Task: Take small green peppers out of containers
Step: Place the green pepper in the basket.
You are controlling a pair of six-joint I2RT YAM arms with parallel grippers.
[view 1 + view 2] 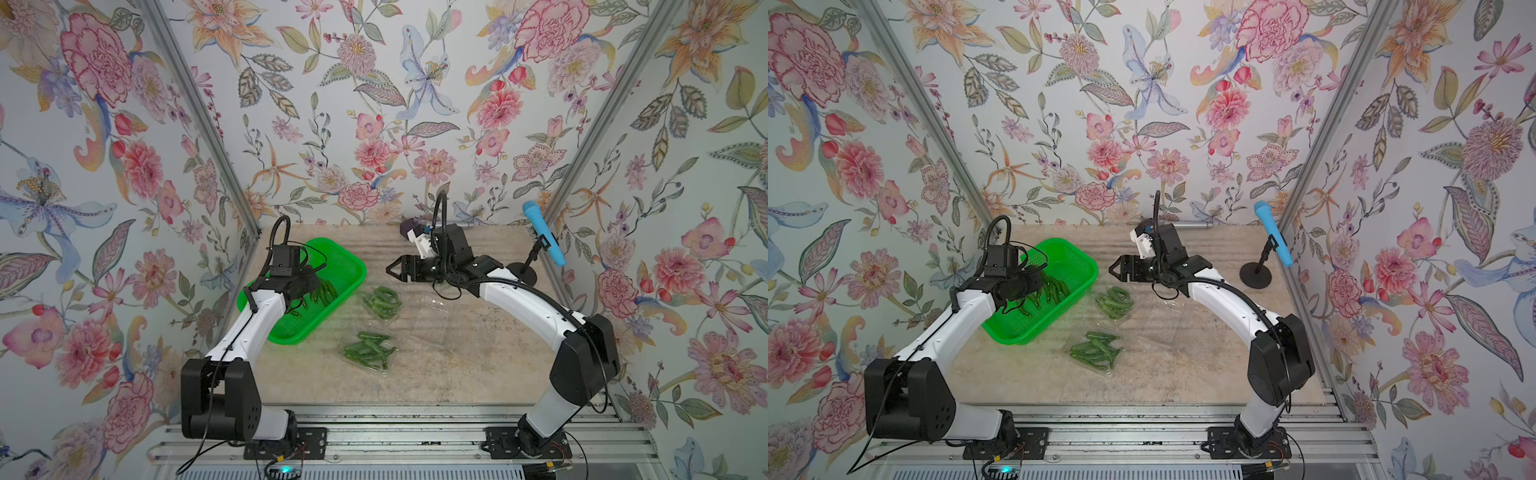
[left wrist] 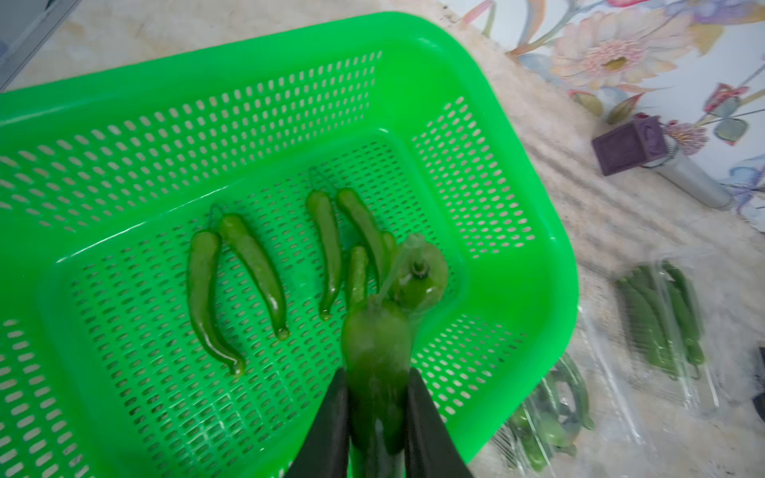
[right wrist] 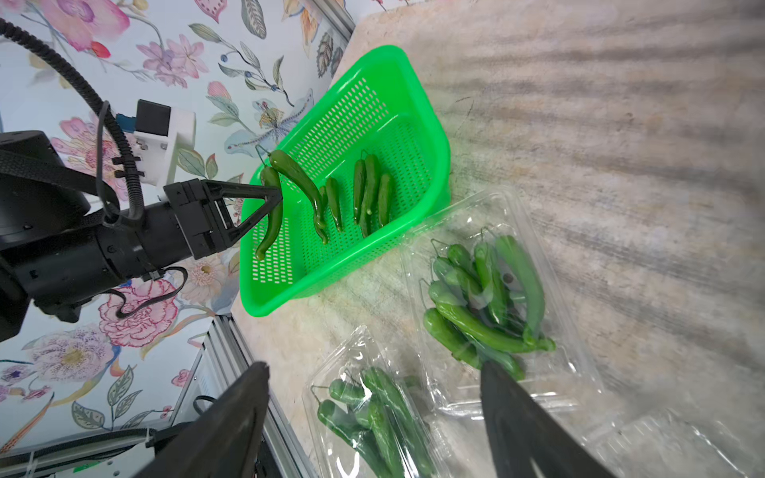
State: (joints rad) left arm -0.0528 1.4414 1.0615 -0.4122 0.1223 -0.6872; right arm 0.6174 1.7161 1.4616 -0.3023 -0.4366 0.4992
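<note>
Floral wallpaper closed in a beige, marbled table [image 1: 478,353] on three sides, and the green basket [image 2: 248,54] sat on it in front of the left arm. From my console I saw the left gripper [image 2: 377,376] hanging over the basket's interior. Its jaws were pinched narrow on a held pepper [image 2: 374,343] that stuck out past the fingertips. A second pepper [image 2: 418,277] sat right against that one, stem end toward the wrist camera; I could not tell whether it was gripped as well. Beneath them, loose peppers [image 2: 252,269] lay on the basket's perforated floor, a pair together and a small cluster apart from them.

Just beside the basket, on the side facing the right arm, lay the rear container [image 3: 575,331], clear plastic with a heap of packed peppers [image 3: 476,323] inside. Off the basket's front corner on that same side lay the front container [image 3: 347,343], also full. Beyond the rear container from the basket I made out an empty container [image 1: 1163,320], hard to see against the table.

The right gripper [image 3: 372,368] hovered above the rear container, near the basket, with its jaws spread wide and nothing between them. A blue microphone [image 1: 544,237] on a stand stood well apart from the basket, across the table.
</note>
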